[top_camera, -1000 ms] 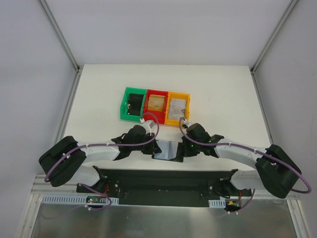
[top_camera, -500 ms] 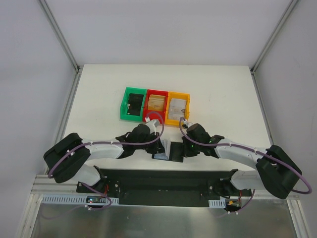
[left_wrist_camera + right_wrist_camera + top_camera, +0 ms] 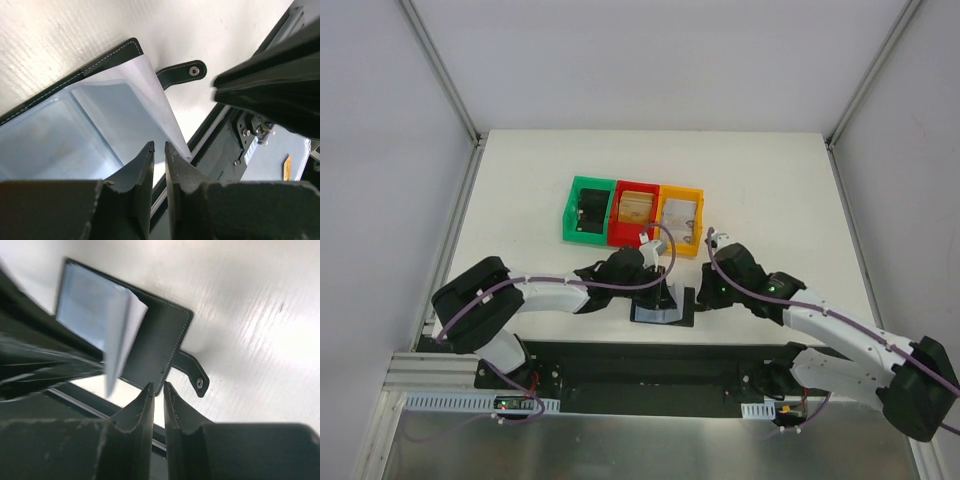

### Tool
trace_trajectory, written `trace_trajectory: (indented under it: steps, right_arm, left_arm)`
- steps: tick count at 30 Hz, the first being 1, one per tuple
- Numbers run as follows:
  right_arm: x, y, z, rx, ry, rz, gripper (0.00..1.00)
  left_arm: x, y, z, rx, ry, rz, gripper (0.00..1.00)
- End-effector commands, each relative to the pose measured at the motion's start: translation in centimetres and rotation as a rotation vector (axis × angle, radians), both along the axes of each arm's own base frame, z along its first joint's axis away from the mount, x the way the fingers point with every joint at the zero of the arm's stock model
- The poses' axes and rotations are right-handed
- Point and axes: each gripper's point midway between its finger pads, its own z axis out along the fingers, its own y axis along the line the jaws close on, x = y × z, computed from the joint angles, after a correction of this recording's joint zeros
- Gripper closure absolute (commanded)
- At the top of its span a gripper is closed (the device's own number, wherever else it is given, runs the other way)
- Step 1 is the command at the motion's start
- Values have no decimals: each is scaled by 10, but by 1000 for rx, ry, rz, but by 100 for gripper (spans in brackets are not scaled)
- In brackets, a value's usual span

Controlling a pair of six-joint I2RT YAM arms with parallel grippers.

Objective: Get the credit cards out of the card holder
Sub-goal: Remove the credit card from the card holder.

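The card holder point(image 3: 650, 313) lies open near the table's front edge. Its black tab point(image 3: 182, 74) points right. My left gripper point(image 3: 665, 292) is over it with jaws shut to a thin empty slit point(image 3: 159, 145). Its tips press against a pale bluish inner flap point(image 3: 117, 325) that stands lifted off the black right panel point(image 3: 155, 340). I cannot tell if that flap is a card. My right gripper point(image 3: 703, 297) is shut and empty point(image 3: 158, 386), just off the holder's right edge near the tab point(image 3: 192, 376). A tan card point(image 3: 636, 205) lies in the red bin and a pale card point(image 3: 678, 212) in the orange bin.
Green point(image 3: 572, 215), red point(image 3: 617, 232) and orange point(image 3: 698, 195) bins stand in a row behind the holder. The green one holds a chunky black object point(image 3: 588, 210). The black mounting rail point(image 3: 650, 360) runs just in front of the holder.
My left gripper has moved right across the holder and the pale flap now stands up. My right gripper has drawn back to the right, off the holder.
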Motion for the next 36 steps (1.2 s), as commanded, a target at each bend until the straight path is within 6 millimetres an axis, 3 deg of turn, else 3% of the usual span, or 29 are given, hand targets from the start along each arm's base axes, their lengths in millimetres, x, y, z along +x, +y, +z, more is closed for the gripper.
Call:
trace_trajectory:
  steps: [1,5,10,15,21,24,26,31,36]
  right_arm:
    - [9,-2,46,24,-100,4,84]
    - [5,8,54,70,-84,35,84]
    - [-5,16,41,90,-26,65,82]
    - [2,27,38,116,-28,62,79]
    - [8,32,16,85,20,50,82]
    - [9,34,17,103,15,43,81]
    - [8,33,17,101,15,43,77]
    - [3,24,3,61,37,33,54]
    - [3,19,-17,8,66,20,45]
  left_arm:
    - [-5,-19,4,-33,-16,-73,86]
    - [-5,-27,-4,-32,7,-92,86]
    - [-8,-35,-11,-34,32,-120,84]
    - [-14,-39,-8,-43,16,-149,82]
    - [-17,-37,-8,-43,8,-150,82]
    - [-15,-34,-8,-37,-1,-135,82]
    - [-13,-31,-7,-35,-15,-120,82]
    - [-13,-28,-11,-14,-14,-117,82]
    - [-14,-26,-14,-8,-7,-113,83]
